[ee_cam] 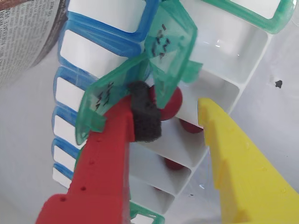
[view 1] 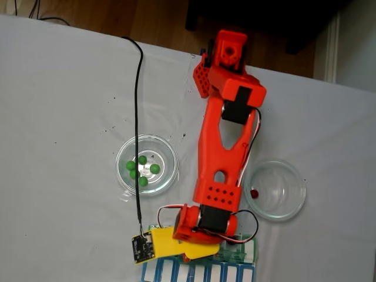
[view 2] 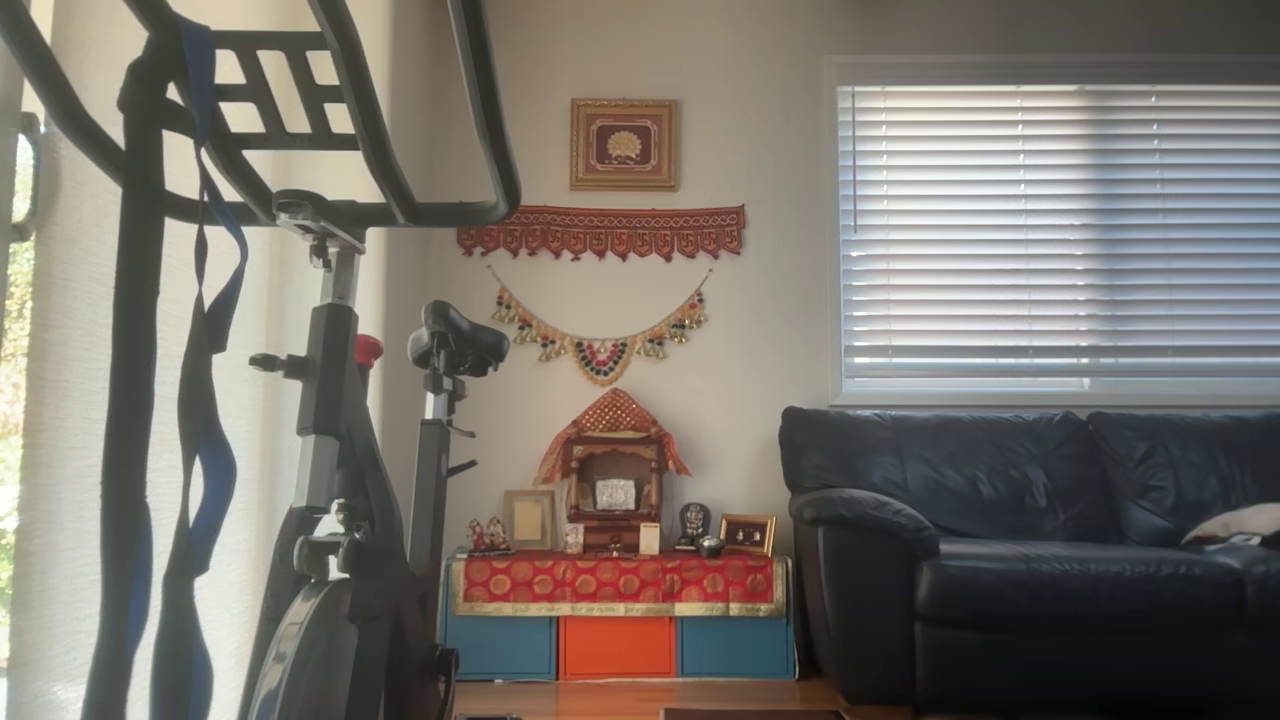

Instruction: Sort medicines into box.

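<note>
In the wrist view we see a dark red pill (ee_cam: 172, 103) beside the foam pad of the red finger (ee_cam: 145, 117), above an open white compartment of the box (ee_cam: 219, 88). The gripper (ee_cam: 175, 114) stands open, its yellow finger apart, so the pill looks released. We judge the drop runs straight down. A raised green lid (ee_cam: 166, 56) hides part of the pill. The box sits at the table's near edge in the fixed view, mostly under the arm.
</note>
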Robot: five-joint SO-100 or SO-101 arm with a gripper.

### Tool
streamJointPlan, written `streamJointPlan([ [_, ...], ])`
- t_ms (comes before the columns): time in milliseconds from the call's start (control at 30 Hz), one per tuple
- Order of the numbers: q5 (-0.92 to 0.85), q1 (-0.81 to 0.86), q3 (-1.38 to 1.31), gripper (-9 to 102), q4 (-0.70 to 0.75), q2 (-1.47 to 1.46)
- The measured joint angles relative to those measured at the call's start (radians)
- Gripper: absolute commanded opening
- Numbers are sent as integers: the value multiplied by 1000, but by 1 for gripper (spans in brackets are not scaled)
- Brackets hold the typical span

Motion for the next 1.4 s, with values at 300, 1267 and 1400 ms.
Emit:
streamJointPlan([
  [300,-21,21,0,27,14,0],
  [1267,23,-120,0,1,308,114],
  [1400,3,-169,21,1,328,155],
])
